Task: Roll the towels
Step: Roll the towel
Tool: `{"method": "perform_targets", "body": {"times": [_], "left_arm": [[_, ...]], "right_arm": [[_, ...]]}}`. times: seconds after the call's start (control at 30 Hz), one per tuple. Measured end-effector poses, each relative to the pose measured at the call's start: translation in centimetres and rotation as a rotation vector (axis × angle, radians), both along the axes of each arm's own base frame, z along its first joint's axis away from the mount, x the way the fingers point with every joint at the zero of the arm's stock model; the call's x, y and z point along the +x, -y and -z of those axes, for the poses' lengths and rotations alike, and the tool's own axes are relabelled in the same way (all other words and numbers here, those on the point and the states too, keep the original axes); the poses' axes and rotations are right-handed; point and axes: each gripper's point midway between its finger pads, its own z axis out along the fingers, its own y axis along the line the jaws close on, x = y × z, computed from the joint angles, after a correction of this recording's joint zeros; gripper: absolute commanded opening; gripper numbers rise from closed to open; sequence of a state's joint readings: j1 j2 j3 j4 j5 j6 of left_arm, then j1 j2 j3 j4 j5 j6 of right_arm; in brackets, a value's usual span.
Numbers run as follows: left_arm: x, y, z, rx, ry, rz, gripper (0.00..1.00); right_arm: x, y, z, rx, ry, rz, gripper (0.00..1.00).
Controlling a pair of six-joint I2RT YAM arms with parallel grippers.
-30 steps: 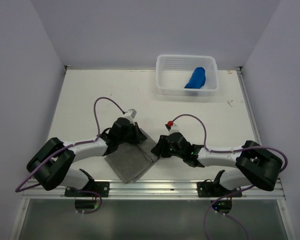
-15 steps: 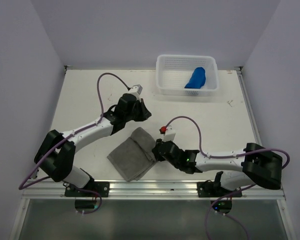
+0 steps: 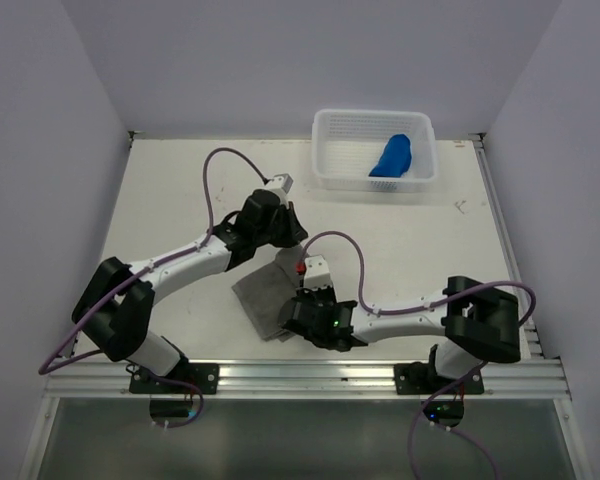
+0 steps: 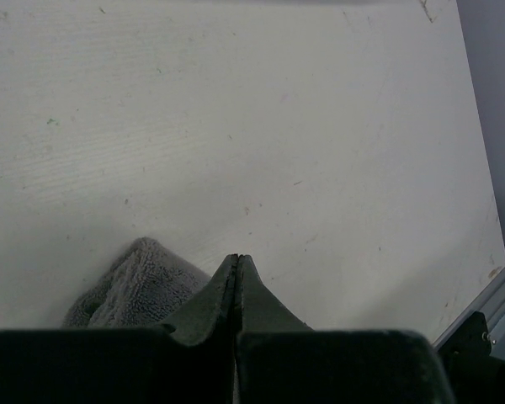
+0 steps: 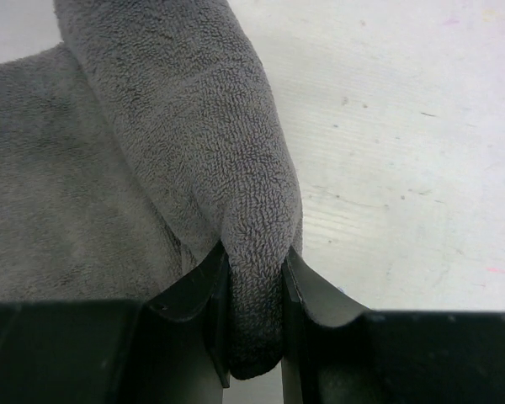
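Close to the near edge of the table (image 3: 180, 200), about midway along it, the grey towel (image 3: 263, 297) is seen lying partly folded, with a thick rolled fold raised along 1 side. This fold is gripped by the right gripper (image 5: 254, 282): its 2 fingers (image 5: 204, 290) are closed to a narrow gap, and the plush cloth is pinched tightly between them. From above, the right gripper is seen lying low over the towel's near right part.

Just beyond the towel's far corner, the left gripper (image 4: 237, 268) is held above the bare table. Its 2 fingers are pressed fully together and nothing is held between them. The towel's corner is seen just beside the fingertips in the left wrist view, but whether it is touched cannot be told.

At the far edge, towards the far right corner, a white perforated basket (image 3: 325, 172) stands. The blue towel (image 3: 392, 157) is seen inside it as a rolled bundle, in the right half.
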State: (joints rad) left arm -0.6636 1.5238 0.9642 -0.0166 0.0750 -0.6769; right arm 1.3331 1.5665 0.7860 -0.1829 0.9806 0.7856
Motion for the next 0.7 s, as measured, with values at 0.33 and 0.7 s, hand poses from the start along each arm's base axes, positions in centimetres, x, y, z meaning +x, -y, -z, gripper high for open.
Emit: {"method": "perform_targets", "body": {"times": [0.33,0.7], "left_arm": [[-2.0,1.2,1.2,0.001,-0.02,0.044,0.0],[-5.2,-0.6,6.7,0.044,-0.14,0.019,0.0]], "right_arm": [[-0.6,-2.2,0.4,-0.286,0.116,-0.007,0.0],[-1.3,-3.2,1.0,-0.393,0.158,-0.052,0.07]]}}
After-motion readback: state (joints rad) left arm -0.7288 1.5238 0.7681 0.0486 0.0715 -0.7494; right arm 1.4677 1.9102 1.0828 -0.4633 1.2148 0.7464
